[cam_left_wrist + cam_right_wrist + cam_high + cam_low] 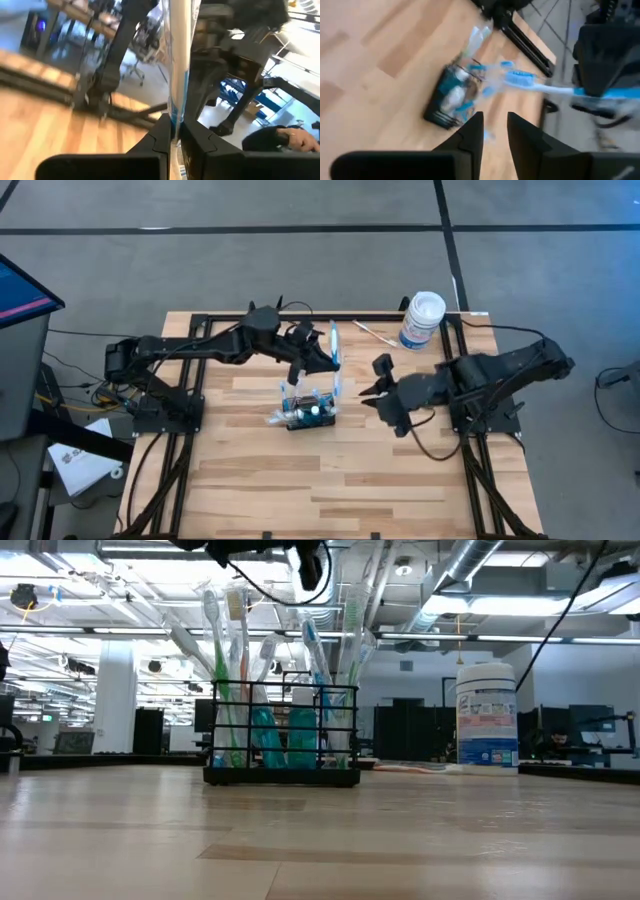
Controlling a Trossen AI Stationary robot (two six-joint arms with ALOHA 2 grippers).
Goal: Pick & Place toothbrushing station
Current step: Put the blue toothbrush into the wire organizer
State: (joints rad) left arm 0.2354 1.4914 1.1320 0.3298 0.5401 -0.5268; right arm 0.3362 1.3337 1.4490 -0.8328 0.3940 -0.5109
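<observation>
The left gripper (322, 358) clamps a packaged toothbrush (334, 350) just above the toothbrushing station (308, 411), already stocked with brushes, while the right gripper (378, 381) hovers beside it, jaws slightly parted and empty.

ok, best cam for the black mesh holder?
Low view: the holder stands side-on, its mesh and upright toothbrushes clear. High view shows it small from above. Right wrist shows it blurred. Left wrist doesn't show it.
</observation>
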